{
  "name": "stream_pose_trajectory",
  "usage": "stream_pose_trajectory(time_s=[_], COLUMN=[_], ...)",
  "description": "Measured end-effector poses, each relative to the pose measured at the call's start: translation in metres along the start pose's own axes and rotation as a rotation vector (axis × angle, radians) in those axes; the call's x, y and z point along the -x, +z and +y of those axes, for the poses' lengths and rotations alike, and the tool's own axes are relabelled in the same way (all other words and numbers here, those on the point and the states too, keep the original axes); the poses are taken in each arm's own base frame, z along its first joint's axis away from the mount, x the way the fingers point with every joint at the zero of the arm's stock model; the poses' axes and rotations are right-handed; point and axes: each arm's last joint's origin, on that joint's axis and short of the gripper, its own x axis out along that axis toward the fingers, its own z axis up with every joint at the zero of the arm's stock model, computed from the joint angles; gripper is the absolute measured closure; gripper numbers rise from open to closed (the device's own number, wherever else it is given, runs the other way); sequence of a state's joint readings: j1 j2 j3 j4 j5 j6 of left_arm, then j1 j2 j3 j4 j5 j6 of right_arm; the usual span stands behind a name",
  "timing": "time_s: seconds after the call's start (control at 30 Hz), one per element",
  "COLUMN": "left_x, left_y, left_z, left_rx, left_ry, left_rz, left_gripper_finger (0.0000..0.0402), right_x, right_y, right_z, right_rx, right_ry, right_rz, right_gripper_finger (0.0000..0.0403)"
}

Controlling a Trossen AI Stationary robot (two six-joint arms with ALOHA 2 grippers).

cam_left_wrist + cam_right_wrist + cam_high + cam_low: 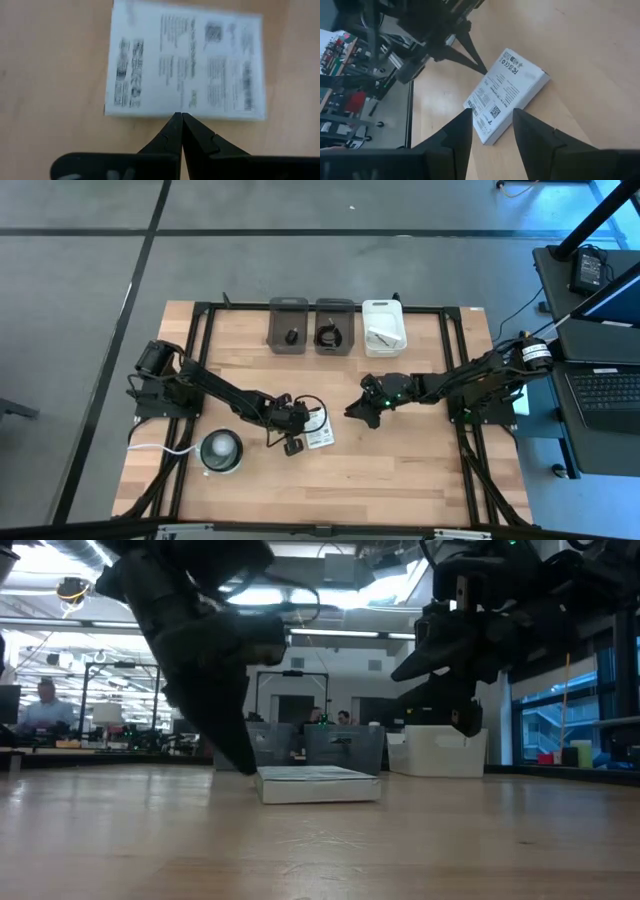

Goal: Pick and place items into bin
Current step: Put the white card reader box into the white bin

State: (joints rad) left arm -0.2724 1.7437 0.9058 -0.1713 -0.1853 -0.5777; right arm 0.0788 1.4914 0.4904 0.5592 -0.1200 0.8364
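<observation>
One flat white packet with dark print point(320, 433) point(185, 65) point(507, 92) lies flat on the wood table, near the middle. My left gripper point(300, 425) point(181, 116) is shut, its tips at the packet's left edge. My right gripper point(352, 413) point(492, 112) is open and hovers above the table just right of the packet, touching nothing. In the bins at the far edge sit a tiny black block point(290, 336), a coiled black cable point(330, 336) and a second white packet point(380, 336). My left gripper meets the packet's left long edge point(175, 114) with the tips of its shut fingers point(472, 57). They slant down at it from the table's left, pointing across that edge. The packet lies flat on the table point(318, 783).
Two grey bins point(288, 310) point(335, 308) and a white bin point(383, 308) stand in a row at the far edge. A round grey-white disc with a white cord point(222, 451) lies near the left front. Bare wood stretches toward the near edge. People sit in the room behind.
</observation>
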Motion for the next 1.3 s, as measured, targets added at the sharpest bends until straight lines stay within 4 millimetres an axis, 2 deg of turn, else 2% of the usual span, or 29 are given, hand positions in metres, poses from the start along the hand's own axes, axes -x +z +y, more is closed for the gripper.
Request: stream_pose_trajectory(time_s=[0.2,0.33,0.6,1.03,1.3], left_x=[-0.011,-0.011,-0.009,0.003,0.002], left_y=[-0.005,-0.005,-0.008,0.003,0.004], left_z=[0.0,0.0,0.002,0.008,0.009], left_rx=[-0.001,0.006,0.047,0.064,0.056], left_ry=[0.001,-0.002,-0.004,0.045,0.037], left_rz=[0.032,0.031,0.088,0.0,0.003], left_gripper_finger=[0.0398,0.0398,0.0398,0.0398,0.0398], right_x=[0.0,0.0,0.0,0.0,0.0], right_y=[0.0,0.0,-0.002,-0.004,-0.004], right_z=[0.0,0.0,-0.002,-0.004,-0.004], right_rx=[0.0,0.0,-0.023,-0.024,-0.025], right_ry=[-0.001,-0.002,-0.022,-0.041,-0.042], right_rz=[0.001,0.003,0.022,0.038,0.039], right_gripper_finger=[0.0257,0.0257,0.0257,0.0257,0.0257])
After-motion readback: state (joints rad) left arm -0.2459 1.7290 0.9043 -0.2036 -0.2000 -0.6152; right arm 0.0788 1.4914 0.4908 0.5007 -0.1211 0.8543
